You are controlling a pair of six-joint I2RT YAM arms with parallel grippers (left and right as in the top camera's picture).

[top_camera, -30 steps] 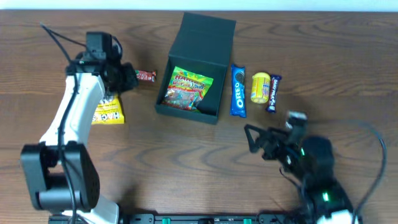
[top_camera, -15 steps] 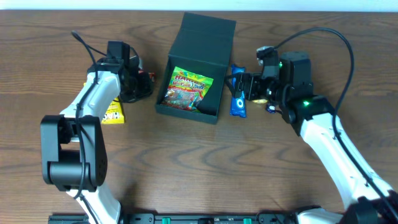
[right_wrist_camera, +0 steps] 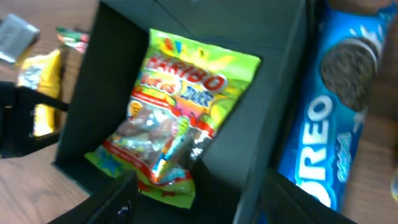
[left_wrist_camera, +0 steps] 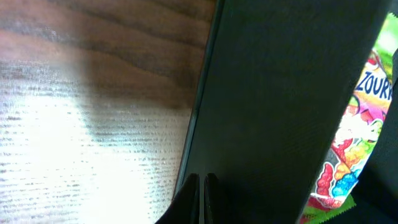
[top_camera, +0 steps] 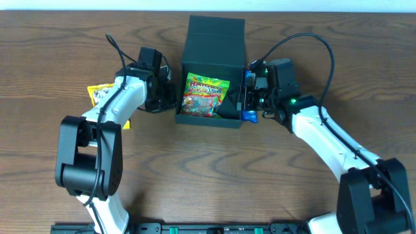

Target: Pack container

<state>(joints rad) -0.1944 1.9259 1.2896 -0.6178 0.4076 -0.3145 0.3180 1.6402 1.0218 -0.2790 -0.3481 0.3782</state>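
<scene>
Your right pincer [right_wrist_camera: 202, 194] stands wide open and empty, straddling the right wall of the container [top_camera: 212, 39]. One finger is over the Haribo bag [right_wrist_camera: 180, 112] inside, the other over the Oreo packet [right_wrist_camera: 323, 118], which lies tight against that wall outside. Close here and you would likely pinch cardboard rather than the Oreo packet, and drag the container. Your left pincer [left_wrist_camera: 200, 190] is closed on nothing, tips at the left wall. A push there could slide the container, sitting mid-table [top_camera: 195, 169], off line.
</scene>
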